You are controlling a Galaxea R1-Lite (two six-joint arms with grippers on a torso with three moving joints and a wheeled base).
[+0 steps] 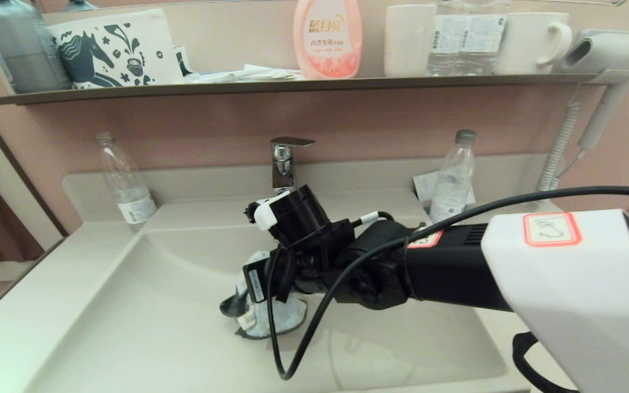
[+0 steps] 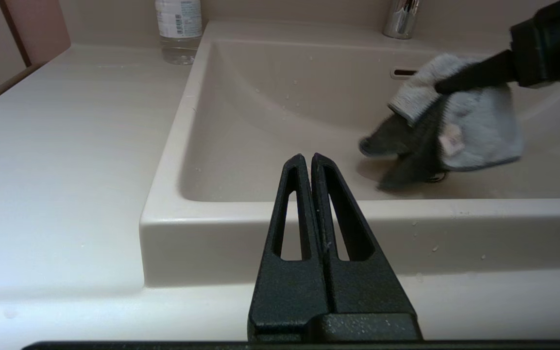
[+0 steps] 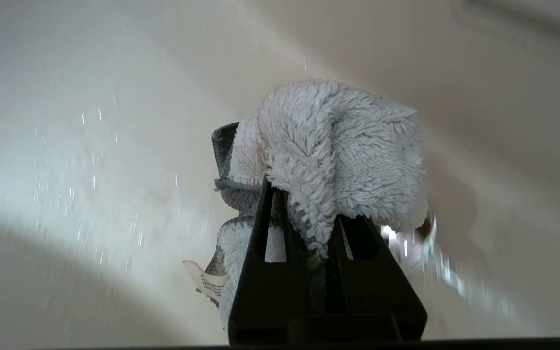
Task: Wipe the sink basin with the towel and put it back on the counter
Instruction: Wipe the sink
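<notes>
A cream-white vanity fills the lower half of the head view, its counter (image 1: 25,305) formed in one piece with the sink basin (image 1: 145,322), whose floor is flecked with small water droplets. A chrome faucet (image 1: 284,164) is set at the middle of the back edge, with one clear plastic bottle (image 1: 126,185) to its left and another bottle (image 1: 453,177) to its right. Across the top of the frame a thin brown-grey shelf (image 1: 270,86) is fixed to a pink wall, and a pink detergent bottle (image 1: 328,38), white cups and a patterned box are carried on it. A hairdryer (image 1: 609,54) is hung at the upper right.

The towel (image 1: 270,316) is held near the centre of the basin, pinched between the closed fingers of the right gripper (image 3: 316,228), pale fleece bunched above and the dark face hanging toward the basin floor. The left gripper (image 2: 307,167) is seen at the lower centre of its own view, fingers pressed together on nothing, near the basin's front rim.
</notes>
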